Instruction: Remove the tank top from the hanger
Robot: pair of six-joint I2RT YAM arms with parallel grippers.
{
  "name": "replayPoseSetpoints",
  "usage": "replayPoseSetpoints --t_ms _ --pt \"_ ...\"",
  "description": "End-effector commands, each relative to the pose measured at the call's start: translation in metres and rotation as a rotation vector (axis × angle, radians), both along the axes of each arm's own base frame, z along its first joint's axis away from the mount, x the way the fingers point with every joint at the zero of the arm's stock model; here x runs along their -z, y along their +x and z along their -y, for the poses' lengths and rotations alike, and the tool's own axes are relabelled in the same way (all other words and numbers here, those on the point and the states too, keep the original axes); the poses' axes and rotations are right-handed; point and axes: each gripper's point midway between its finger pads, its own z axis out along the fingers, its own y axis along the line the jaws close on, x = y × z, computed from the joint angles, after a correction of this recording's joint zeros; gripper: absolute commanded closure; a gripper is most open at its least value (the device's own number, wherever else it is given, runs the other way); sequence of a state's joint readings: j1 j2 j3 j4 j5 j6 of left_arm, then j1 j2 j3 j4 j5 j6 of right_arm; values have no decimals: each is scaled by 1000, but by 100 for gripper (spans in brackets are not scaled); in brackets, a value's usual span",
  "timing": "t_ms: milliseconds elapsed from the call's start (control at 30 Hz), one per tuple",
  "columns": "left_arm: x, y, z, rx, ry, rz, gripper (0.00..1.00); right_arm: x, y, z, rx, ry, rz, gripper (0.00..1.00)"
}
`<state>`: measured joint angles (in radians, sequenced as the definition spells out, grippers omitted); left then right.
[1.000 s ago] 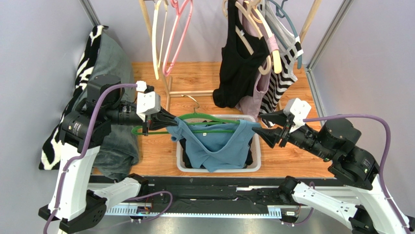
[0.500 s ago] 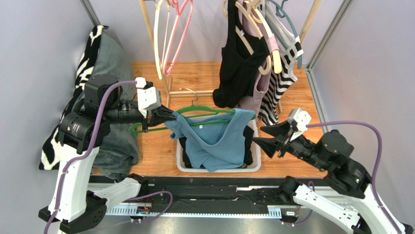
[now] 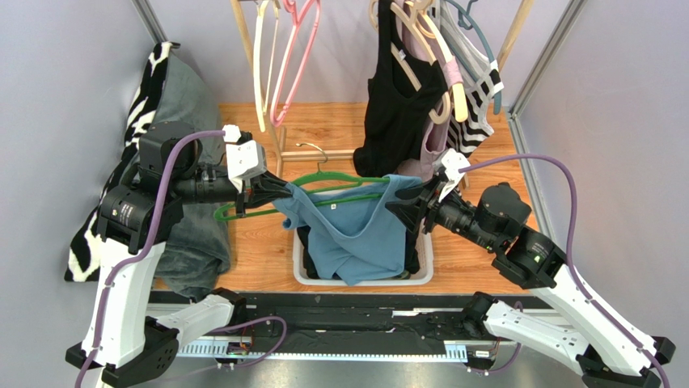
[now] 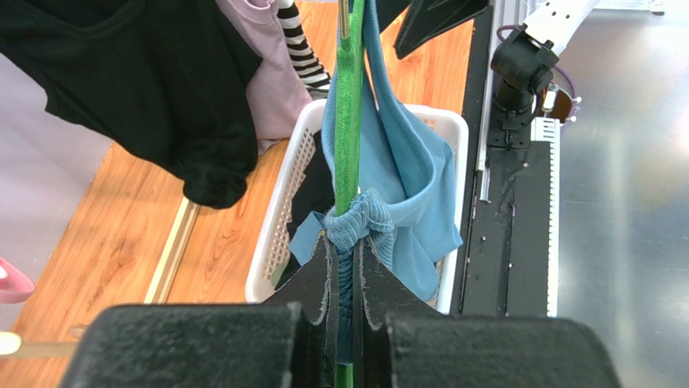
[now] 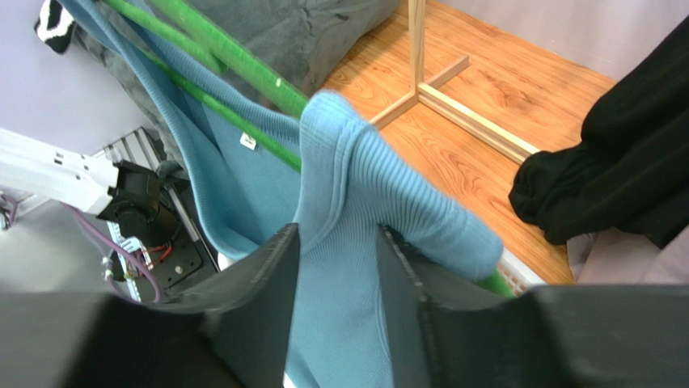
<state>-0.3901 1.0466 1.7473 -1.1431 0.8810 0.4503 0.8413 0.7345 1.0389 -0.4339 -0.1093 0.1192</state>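
Jaws astride tank top [image 5: 356,186] strap: both wrists.

Tank top [image 3: 356,230] on hanger [image 3: 327,179], above basket [image 3: 424,271], between grippers.

Left arm raised, forearm level, reaching toward centre; left claw [image 3: 260,194] clamped tight on green plastic hanger [image 3: 340,179] and bunched strap of blue ribbed tank top [image 3: 356,234]. Right arm stretched leftward, wrist level; right claw [image 3: 402,212] part-open, black fingers [image 5: 271,275] straddling opposite strap, not pinching.
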Motion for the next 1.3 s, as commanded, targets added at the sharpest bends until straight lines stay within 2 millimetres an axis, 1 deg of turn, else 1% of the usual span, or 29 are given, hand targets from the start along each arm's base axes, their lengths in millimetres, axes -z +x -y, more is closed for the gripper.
replayPoseSetpoints --t_ms 0,33,67,100,167,200,300,367,433,467,500,533,600,667,700,767,800,867,900,1000,1033,1067,1133,1167,1200,1267 --pt "-23 -9 3 42 -61 62 100 -50 3 -4 3 121 83 63" --pt "-23 -9 3 43 -62 62 100 -53 2 -5 -2 130 87 71" --pt "-22 -8 4 43 -61 59 100 -55 1 -6 -8 135 85 76" --pt "-23 -9 4 43 -61 60 100 -54 0 -9 -23 130 78 88" --pt "-22 -8 4 42 -59 59 100 -58 -1 -7 -20 130 68 99" --pt "-21 -7 4 42 -58 56 100 -58 -1 -6 -17 127 64 100" --pt "-22 -7 4 40 -59 63 100 -60 -3 0 0 132 64 100" --pt "-21 -6 4 40 -57 61 100 -66 -6 7 13 148 70 100" --pt "-20 -6 3 35 -54 64 100 -69 -5 14 46 151 80 100" --pt "-21 -6 3 33 -55 65 100 -74 -7 20 58 161 95 100" --pt "-20 -7 3 33 -54 64 100 -79 -4 27 93 164 112 100" --pt "-19 -6 2 30 -51 63 100 -79 -3 33 119 160 109 100" --pt "-19 -7 2 31 -52 64 100 -83 4 53 225 160 126 100" --pt "-18 -8 2 31 -52 64 100 -79 8 67 290 141 131 100" --pt "-19 -9 1 31 -53 66 100 -80 11 80 351 144 137 100" --pt "-20 -10 1 34 -54 67 100 -73 15 90 408 129 133 100" --pt "-21 -10 1 34 -55 69 100 -73 18 103 468 135 136 100" --pt "-22 -11 1 36 -58 70 100 -66 21 111 516 117 129 100" --pt "-23 -11 1 37 -58 73 100 -63 24 120 564 107 126 100" --pt "-24 -12 1 36 -61 75 100 -42 27 126 601 35 95 100" --pt "-24 -12 1 38 -62 77 100 -38 26 125 596 24 88 100" --pt "-24 -12 1 37 -61 74 100 -28 27 123 595 10 66 100" --pt "-26 -13 0 38 -64 80 100 -12 22 115 536 -31 41 100" --pt "-27 -14 0 38 -64 82 100 0 19 107 491 -57 27 100" --pt "-29 -14 0 39 -67 88 100 10 10 94 393 -86 11 100" --pt "-31 -13 2 45 -69 90 100 20 3 85 323 -121 -9 100"
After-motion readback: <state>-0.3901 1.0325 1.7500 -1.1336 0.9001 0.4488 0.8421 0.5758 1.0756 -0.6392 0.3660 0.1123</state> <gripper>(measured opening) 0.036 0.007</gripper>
